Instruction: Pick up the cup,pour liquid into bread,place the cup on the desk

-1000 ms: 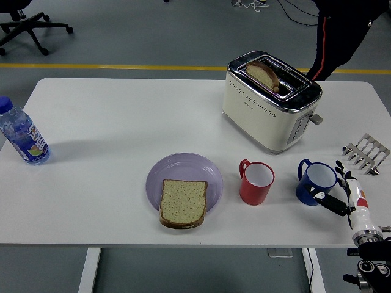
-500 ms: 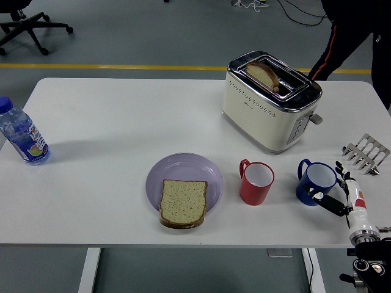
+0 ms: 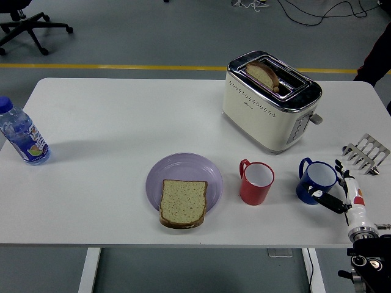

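Note:
A blue cup [image 3: 316, 180] stands on the white table [image 3: 122, 122] at the right, handle toward the left. My right hand [image 3: 338, 187] is just to its right, fingers spread around the cup's side without closing on it. A red cup [image 3: 257, 182] stands left of the blue one. A slice of bread [image 3: 182, 202] lies on a lilac plate [image 3: 183, 171] near the front middle. My left arm is out of view.
A cream toaster [image 3: 270, 101] with a slice of bread in it stands at the back right. A metal toast rack [image 3: 366, 153] sits by the right edge. A water bottle [image 3: 21, 135] stands at the far left. A person's dark trouser leg shows at the top right.
The person at the top right has moved away to the right, almost out of frame. My right hand has stayed about still beside the blue cup.

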`<state>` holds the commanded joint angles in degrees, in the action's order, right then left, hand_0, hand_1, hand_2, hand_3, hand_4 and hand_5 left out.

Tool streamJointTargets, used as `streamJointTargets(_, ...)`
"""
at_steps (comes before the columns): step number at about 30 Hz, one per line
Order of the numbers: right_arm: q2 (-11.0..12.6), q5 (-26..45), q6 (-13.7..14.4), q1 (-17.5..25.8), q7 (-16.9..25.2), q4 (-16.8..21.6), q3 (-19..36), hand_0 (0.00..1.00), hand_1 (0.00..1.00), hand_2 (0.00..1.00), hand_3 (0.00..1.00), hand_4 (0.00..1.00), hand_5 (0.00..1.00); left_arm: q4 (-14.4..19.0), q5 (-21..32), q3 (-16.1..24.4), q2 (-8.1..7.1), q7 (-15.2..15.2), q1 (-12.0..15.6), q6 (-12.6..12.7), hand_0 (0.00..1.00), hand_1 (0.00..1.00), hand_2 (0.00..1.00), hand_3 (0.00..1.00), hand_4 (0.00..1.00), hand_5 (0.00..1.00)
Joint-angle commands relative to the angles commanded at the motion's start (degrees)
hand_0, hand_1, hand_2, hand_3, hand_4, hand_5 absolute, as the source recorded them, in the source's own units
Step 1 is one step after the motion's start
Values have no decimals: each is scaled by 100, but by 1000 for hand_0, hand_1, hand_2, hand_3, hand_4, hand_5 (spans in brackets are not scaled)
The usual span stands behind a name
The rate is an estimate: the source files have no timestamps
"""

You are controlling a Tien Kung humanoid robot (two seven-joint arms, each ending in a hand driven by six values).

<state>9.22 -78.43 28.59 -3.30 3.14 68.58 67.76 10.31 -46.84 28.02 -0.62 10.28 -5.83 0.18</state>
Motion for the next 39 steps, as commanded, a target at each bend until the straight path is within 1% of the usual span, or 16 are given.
streamJointTargets(12,-46,40,-7,-120,31,-193,8,957,853,933,987,998,225,0,-3,1,0,-2,-16,2,678,742,755,649,409,998)
streamJointTargets(20,-52,222,98,-158,172,-237,-14,949,844,922,972,998,222,0,-20,23,0,1,-26,3,680,742,755,648,410,998)
streamJointTargets(21,-51,256,104,-163,192,-244,-20,909,767,831,897,998,221,0,-27,26,0,2,-27,3,679,742,755,648,409,998)
streamJointTargets(26,-52,308,121,-176,200,-276,-45,909,767,831,897,998,221,0,-39,41,1,2,-29,4,679,742,755,648,409,998)
streamJointTargets(27,-52,304,120,-177,195,-278,-46,839,720,777,846,990,209,0,-40,41,1,2,-29,4,679,742,755,648,408,998)
streamJointTargets(31,-50,282,114,-197,146,-313,-69,839,720,777,846,990,209,0,-47,51,3,3,-28,5,679,742,755,648,408,998)
streamJointTargets(38,-32,288,260,-240,162,-351,-154,831,713,771,840,985,205,0,-28,34,5,1,-32,4,679,742,755,648,409,998)
streamJointTargets(39,-31,292,267,-241,166,-351,-157,765,679,748,826,966,198,0,-28,34,5,2,-32,4,680,742,755,648,408,998)
